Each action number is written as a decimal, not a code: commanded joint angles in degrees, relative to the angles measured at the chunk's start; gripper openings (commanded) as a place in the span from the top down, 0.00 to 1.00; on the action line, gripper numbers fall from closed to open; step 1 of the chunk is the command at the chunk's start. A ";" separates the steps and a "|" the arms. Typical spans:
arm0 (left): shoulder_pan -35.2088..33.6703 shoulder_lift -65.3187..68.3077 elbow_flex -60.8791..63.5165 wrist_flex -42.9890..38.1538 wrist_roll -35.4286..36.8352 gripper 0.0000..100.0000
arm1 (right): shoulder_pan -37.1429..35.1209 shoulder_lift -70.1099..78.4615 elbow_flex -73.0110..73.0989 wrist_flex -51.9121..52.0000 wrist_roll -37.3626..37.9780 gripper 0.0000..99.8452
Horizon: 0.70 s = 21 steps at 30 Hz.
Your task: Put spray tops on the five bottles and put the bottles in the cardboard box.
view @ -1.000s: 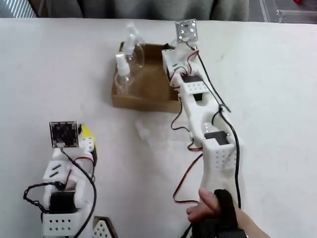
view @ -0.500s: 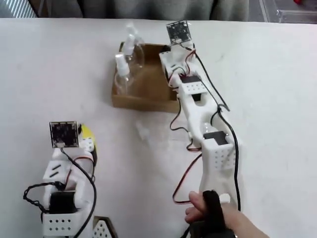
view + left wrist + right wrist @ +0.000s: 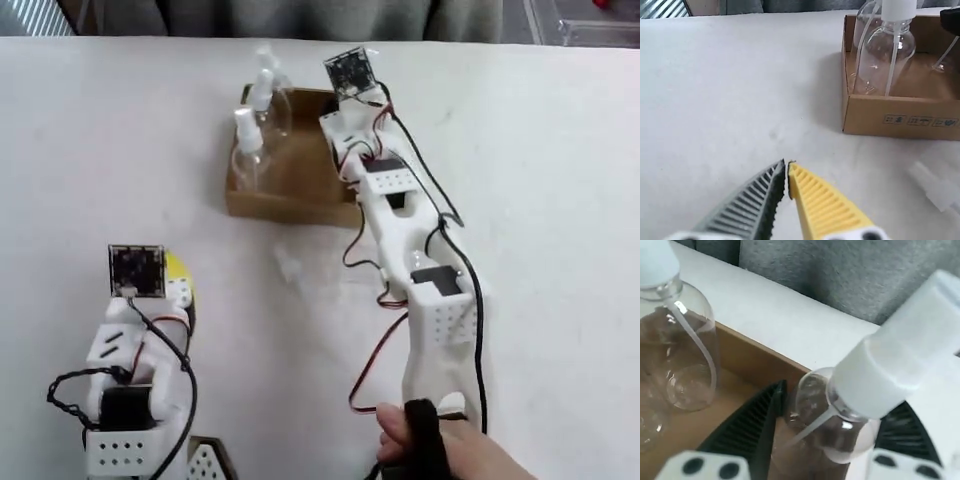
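The cardboard box [image 3: 300, 185] sits at the table's middle back. Three clear bottles with spray tops [image 3: 245, 150] [image 3: 268, 95] stand along one of its sides, and the left wrist view shows them upright [image 3: 887, 55] inside the box [image 3: 900, 115]. My right gripper [image 3: 835, 400] is over the box's other end [image 3: 345, 105], shut on a fourth clear bottle [image 3: 840, 425] with a white spray top [image 3: 900, 355], tilted above the box wall [image 3: 755, 360]. My left gripper [image 3: 786, 167] rests shut and empty over bare table, near the front left [image 3: 175, 265].
A small clear plastic piece [image 3: 940, 186] lies on the table in front of the box [image 3: 290, 265]. A person's hand [image 3: 440, 450] holds the base of the right arm at the front edge. Wide bare table lies left and right of the box.
The right arm's wrist has swung left, further over the box, with the bottle. The left arm has shifted slightly. The hand has slid down the arm's base.
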 commanded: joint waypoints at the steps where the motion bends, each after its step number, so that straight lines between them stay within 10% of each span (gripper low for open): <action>1: -0.31 -0.66 -0.18 -0.35 -0.53 0.98 | -0.40 -4.44 3.43 -4.88 0.62 0.77; 21: -0.31 -0.66 -0.18 -0.35 -0.70 0.98 | -2.77 -6.20 6.51 -5.32 0.62 0.67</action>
